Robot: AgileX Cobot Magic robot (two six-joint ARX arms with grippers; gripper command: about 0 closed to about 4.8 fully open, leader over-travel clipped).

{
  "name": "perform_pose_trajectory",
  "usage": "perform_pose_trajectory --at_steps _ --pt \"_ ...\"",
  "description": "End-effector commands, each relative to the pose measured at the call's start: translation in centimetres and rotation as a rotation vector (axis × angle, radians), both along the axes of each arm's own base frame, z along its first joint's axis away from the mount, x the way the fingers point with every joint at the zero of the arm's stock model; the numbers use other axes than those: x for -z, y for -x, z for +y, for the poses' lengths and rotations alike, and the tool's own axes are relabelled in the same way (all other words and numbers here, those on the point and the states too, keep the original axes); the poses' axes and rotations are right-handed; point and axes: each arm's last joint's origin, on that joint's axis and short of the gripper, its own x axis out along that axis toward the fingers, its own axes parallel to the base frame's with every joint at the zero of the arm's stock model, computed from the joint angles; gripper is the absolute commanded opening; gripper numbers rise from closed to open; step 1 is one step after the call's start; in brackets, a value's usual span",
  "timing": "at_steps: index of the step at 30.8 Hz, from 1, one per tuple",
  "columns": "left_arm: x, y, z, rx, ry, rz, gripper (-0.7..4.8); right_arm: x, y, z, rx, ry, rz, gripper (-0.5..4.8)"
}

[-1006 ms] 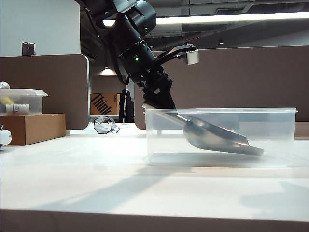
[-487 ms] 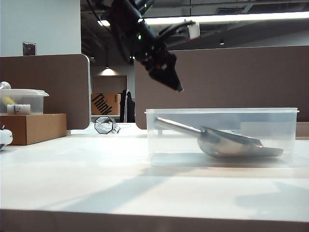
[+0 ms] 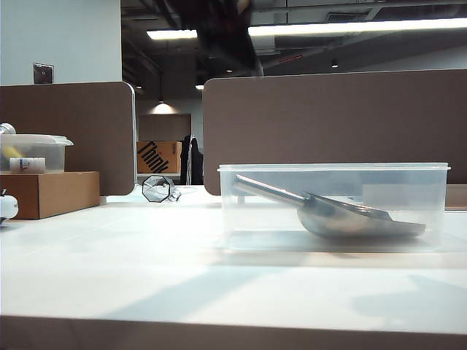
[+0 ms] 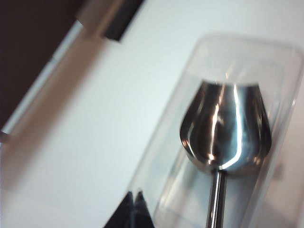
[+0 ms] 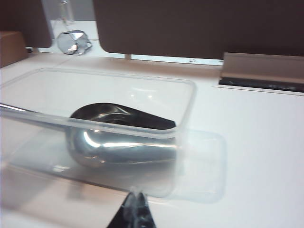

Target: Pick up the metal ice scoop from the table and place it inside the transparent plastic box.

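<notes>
Steel scoop (image 3: 343, 215) lies inside the clear box (image 3: 332, 169), bowl resting on the box floor toward the right of the exterior view, handle slanting up toward the box's left wall. Nothing holds the scoop. Box stands on the off-white table (image 3: 146, 284), right of centre in the exterior view. Left gripper (image 4: 134, 209) hangs above the box, well clear of the scoop; its dark fingertips sit pressed together with no gap between them and nothing in them. In the left wrist view the scoop's bowl (image 4: 225, 130) faces the camera with the handle running toward the fingertips; picture is blurred. In the exterior view the left arm (image 3: 226, 33) shows only as a dark smear at the top edge, above the box's left end. Right gripper (image 5: 135, 211) is held above the table, back from the box's near wall; only its dark tips show, meeting at a point, so closed and empty. Right wrist view shows the scoop (image 5: 123, 135) through the box wall. Writing: a cardboard carton (image 3: 158, 157) in the background reads "Think" in black, turned on its side. On the left, a brown cardboard box (image 3: 51, 193) carries a small lidded container (image 3: 33, 152); the white label of an item inside is not legible. Faceted clear object (image 3: 159, 188) stands on the table's far side.
</notes>
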Motion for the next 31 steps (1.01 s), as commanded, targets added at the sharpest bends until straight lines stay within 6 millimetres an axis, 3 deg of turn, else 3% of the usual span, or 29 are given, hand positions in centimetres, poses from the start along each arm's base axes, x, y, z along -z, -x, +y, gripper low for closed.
perform_pose_trajectory --at_steps 1,7,11,15,18,23,31 --pt "-4.1 2.3 1.2 0.006 0.164 -0.033 -0.06 -0.2 -0.1 -0.3 0.035 0.000 -0.018 -0.01" --pt "-9.8 7.6 4.3 0.040 0.340 -0.082 -0.06 -0.2 -0.1 -1.1 0.115 0.001 -0.018 -0.01" --pt "-12.0 11.5 5.8 0.011 0.382 -0.182 -0.06 -0.2 -0.1 -1.7 0.177 0.002 -0.018 -0.01" --pt "-12.6 16.0 7.8 0.051 0.477 -0.222 -0.06 -0.2 -0.1 -1.9 0.201 0.002 -0.018 -0.01" --pt "-11.4 19.0 9.0 0.033 0.529 -0.257 -0.06 -0.2 -0.1 -1.9 0.194 0.002 -0.018 -0.01" --pt "-7.4 23.6 11.7 -0.034 0.575 -0.302 -0.06 -0.2 -0.1 -1.9 0.201 0.002 -0.018 -0.01" --pt "-1.6 28.3 16.6 -0.035 0.729 -0.262 -0.06 -0.2 -0.1 -1.9 0.200 0.001 -0.018 -0.01"
